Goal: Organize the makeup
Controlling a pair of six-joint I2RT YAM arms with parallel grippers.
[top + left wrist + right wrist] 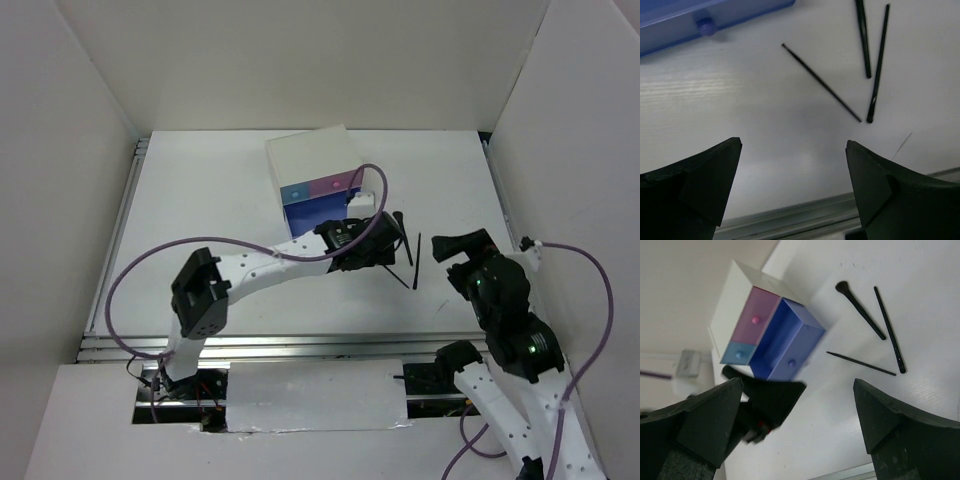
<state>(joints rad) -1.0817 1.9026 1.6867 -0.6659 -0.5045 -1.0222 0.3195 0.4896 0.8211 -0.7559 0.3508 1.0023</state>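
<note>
The makeup in view is three thin black brushes lying loose on the white table, right of the open drawer. A bristle-headed brush (860,310) (863,37) and a second brush (889,330) (878,65) lie side by side, and a very thin stick brush (861,363) (821,82) lies slanted closer in. My left gripper (383,252) (794,150) hangs open just short of the brushes, with nothing between its fingers. The right gripper (456,256) (797,385) is open too, empty, raised to the right of the brushes.
A white box (310,160) (732,297) with a pink drawer (757,315) and a small blue drawer (740,352) stands at the back. Its large blue drawer (785,347) (685,20) is pulled out toward the left gripper. A metal rail (300,345) runs along the near table edge.
</note>
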